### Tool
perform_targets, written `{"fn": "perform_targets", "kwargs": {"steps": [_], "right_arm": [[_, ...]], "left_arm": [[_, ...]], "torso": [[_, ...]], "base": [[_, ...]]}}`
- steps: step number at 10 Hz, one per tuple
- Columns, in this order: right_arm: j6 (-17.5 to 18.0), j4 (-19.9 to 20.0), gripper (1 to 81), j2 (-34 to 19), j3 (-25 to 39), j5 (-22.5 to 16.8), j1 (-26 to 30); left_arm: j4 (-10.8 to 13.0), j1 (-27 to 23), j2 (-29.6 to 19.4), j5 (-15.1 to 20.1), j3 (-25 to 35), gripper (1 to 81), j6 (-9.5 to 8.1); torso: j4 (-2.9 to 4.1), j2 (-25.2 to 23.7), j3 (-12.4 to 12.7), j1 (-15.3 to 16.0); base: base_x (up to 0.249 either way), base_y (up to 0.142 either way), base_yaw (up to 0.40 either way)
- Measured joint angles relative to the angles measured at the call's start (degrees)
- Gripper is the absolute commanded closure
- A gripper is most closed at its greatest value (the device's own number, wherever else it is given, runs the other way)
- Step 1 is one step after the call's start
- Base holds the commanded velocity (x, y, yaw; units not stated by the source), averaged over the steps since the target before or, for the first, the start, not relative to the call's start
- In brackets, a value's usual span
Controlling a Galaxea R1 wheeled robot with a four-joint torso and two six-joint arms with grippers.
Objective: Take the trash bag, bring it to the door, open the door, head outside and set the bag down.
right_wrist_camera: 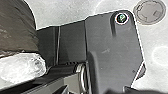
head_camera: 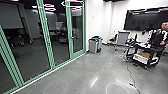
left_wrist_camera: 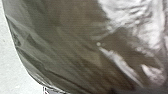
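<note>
Trash bag [left_wrist_camera: 67, 47] closest — grip: can't tell. Green-framed glass [head_camera: 59, 45] left, bins [head_camera: 93, 47] ahead — cart [head_camera: 147, 49], cable [head_camera: 128, 72] right.

Grey bins [head_camera: 93, 46] nr white wall [head_camera: 93, 22], blk wall screen [head_camera: 138, 21], person [head_camera: 157, 37] by blk cart [head_camera: 151, 49], cable [head_camera: 127, 68] on flr [head_camera: 75, 77]

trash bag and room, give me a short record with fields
trash bag: dark, shiny, creased plastic, close to the left wrist camera
bag's support: cannot tell
glass door: green frame, looks closed
bins: by the white wall, near the door
person: at the black cart, right side of the head view
floor: grey, dark cable lying on it
</note>
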Motion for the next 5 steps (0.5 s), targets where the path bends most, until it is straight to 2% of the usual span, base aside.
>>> {"fn": "perform_targets", "kwargs": {"steps": [5], "right_arm": [[0.00, 0.00, 1.0, 0.02, 0.00, 0.00, 0.00]], "left_arm": [[0.00, -0.04, -0.02, -0.05, 0.00, 81.1, 0.00]], "torso": [[0.00, 0.00, 0.00, 0.00]], "base": [[0.183, 0.000, 0.000]]}}
